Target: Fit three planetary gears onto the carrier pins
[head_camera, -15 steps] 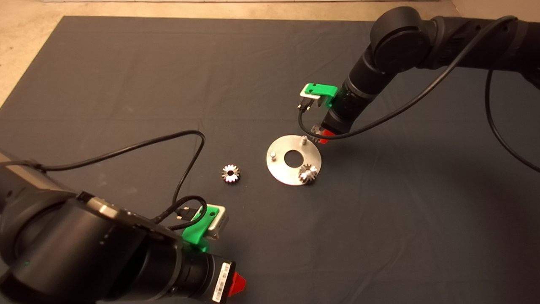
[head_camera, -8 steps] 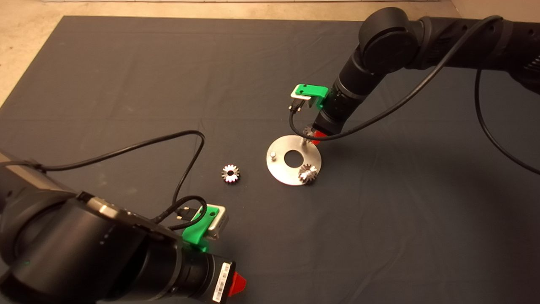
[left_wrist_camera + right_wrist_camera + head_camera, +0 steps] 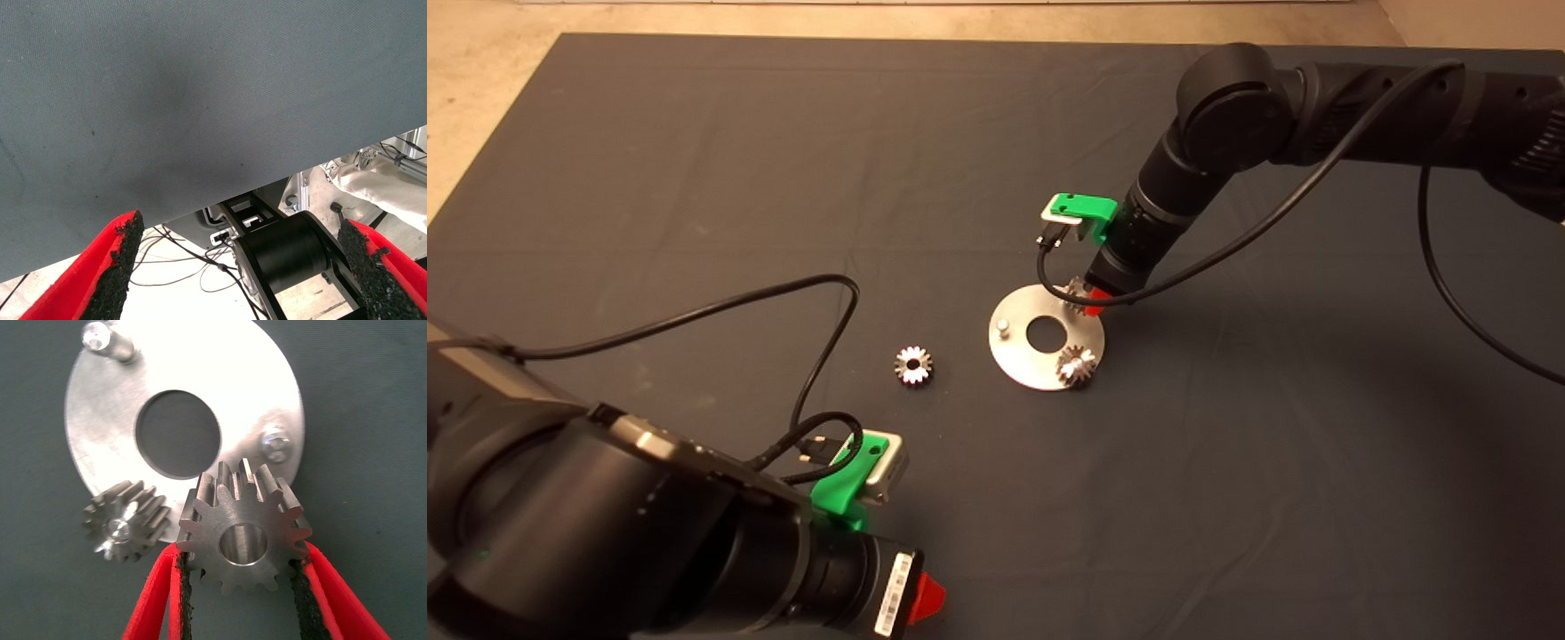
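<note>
Planetary gears, three of them: one sits on a pin of the silver disc (image 3: 1021, 363); big left arm's tool (image 3: 243, 273) is parked at the mat's (image 3: 694, 160) near edge, fingers spread wide; right tool (image 3: 1087, 299) hangs over the disc's far edge, clamped on a gear (image 3: 243, 533) beside a bare pin (image 3: 275, 447); seated gear (image 3: 1076, 365), then a loose gear (image 3: 913, 365) on the mat left of the disc.
</note>
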`<state>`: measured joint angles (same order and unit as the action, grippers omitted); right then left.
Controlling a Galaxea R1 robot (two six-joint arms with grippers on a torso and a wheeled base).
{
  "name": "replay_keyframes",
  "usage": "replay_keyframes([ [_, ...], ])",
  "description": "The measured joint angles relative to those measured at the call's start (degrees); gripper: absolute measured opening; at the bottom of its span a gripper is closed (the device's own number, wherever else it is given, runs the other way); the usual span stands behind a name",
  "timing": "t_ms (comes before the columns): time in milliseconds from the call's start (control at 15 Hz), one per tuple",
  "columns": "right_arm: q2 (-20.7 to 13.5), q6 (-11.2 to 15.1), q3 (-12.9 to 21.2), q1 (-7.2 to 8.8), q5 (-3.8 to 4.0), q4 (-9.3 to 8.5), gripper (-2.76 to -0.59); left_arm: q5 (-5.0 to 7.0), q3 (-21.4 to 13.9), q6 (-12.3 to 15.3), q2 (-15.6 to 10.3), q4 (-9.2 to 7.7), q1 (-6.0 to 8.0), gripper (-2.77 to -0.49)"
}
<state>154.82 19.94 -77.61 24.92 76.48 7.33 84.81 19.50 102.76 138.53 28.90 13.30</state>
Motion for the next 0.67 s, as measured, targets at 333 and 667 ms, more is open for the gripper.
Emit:
replay_keyframes([
  [333, 1.4, 0.0, -2.8, 0.00, -0.96, 0.05, -2.55, -0.09, 0.0, 0.0, 0.0, 0.00, 0.00, -1.19],
  [667, 2.1, 0.0, -3.3, 0.01, -1.51, 0.05, -2.55, -0.17, 0.0, 0.0, 0.0, 0.00, 0.00, -1.19],
])
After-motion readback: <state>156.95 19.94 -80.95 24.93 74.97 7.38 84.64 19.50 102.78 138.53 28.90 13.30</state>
